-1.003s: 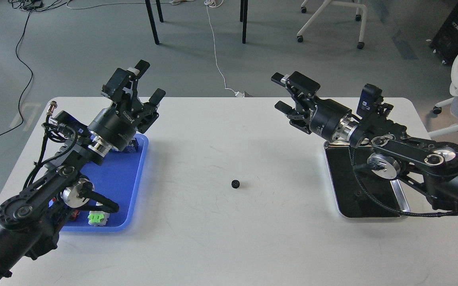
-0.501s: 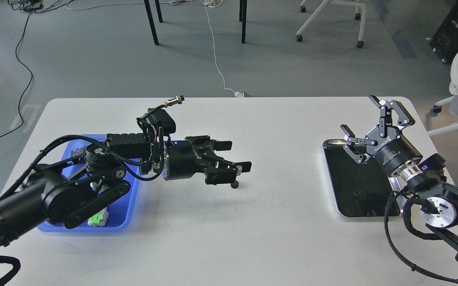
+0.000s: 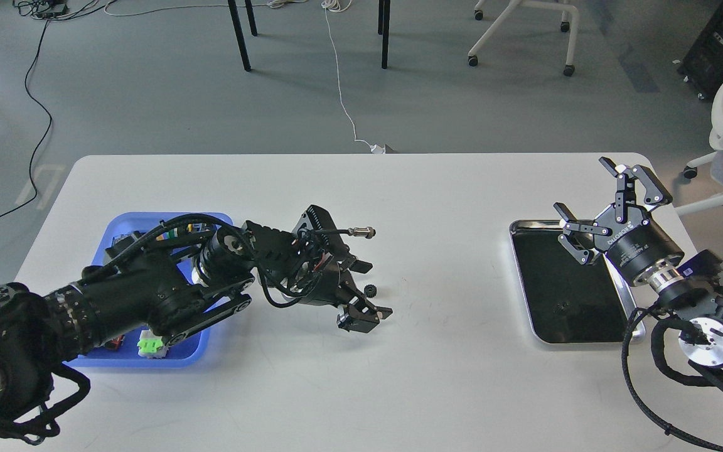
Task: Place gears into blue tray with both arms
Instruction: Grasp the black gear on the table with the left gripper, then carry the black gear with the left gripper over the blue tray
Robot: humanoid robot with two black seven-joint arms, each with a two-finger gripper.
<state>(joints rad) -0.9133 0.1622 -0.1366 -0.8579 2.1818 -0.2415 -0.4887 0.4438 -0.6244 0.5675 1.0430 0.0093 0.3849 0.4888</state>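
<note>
Black gear (image 3: 371, 290) on table (image 3: 399, 207), between spread fingers of left hand (image 3: 366, 289); grasp step. Next: pinch it, carry to blue tray (image 3: 124, 225). Right hand (image 3: 606, 201) spread, idle.

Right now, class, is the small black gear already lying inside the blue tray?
No. The gear lies on the white table, between the open fingers of the left gripper, well right of the blue tray.

Left arm (image 3: 148, 295) covers much of blue tray (image 3: 110, 229); its contents partly hidden. Both arms cut off by frame edges.
</note>
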